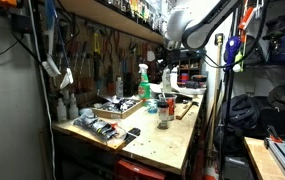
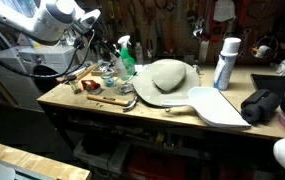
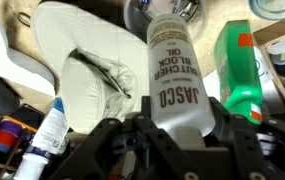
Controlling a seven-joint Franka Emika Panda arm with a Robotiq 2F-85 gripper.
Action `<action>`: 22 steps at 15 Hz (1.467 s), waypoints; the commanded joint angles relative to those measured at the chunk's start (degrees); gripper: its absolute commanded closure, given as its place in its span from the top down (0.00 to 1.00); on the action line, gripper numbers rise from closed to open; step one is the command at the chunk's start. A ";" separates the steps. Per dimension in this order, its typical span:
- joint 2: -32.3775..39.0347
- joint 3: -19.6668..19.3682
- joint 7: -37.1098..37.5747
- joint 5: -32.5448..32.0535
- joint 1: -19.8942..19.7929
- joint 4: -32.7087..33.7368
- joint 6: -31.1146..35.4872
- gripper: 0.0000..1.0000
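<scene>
In the wrist view my gripper [image 3: 177,128] is shut on a clear plastic bottle [image 3: 175,70] labelled "JASCO BUTCHER BLOCK OIL", with its cap pointing toward me. The jaws press on both sides of the bottle's upper body. It hangs above the workbench. A green spray bottle [image 3: 244,75] is just beside it and a white hat [image 3: 82,70] lies on the other side. In both exterior views the gripper [image 1: 170,74] [image 2: 102,50] is over the cluttered end of the bench, near the green spray bottle [image 1: 143,86] [image 2: 127,58].
The wooden workbench [image 2: 132,118] carries the white hat [image 2: 167,80], a white dustpan [image 2: 217,106], a white spray can [image 2: 225,62], a black bag [image 2: 264,106] and a hammer [image 2: 112,101]. A tray of tools [image 1: 117,105] and jars stand near the wall. A shelf hangs overhead.
</scene>
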 commanded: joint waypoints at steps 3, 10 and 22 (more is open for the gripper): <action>5.43 -0.82 17.23 -14.43 0.37 3.54 -0.68 0.31; 9.25 -4.61 18.73 -14.29 4.88 5.24 -4.72 0.31; 10.76 -9.65 18.03 -3.52 7.05 8.26 -7.92 1.00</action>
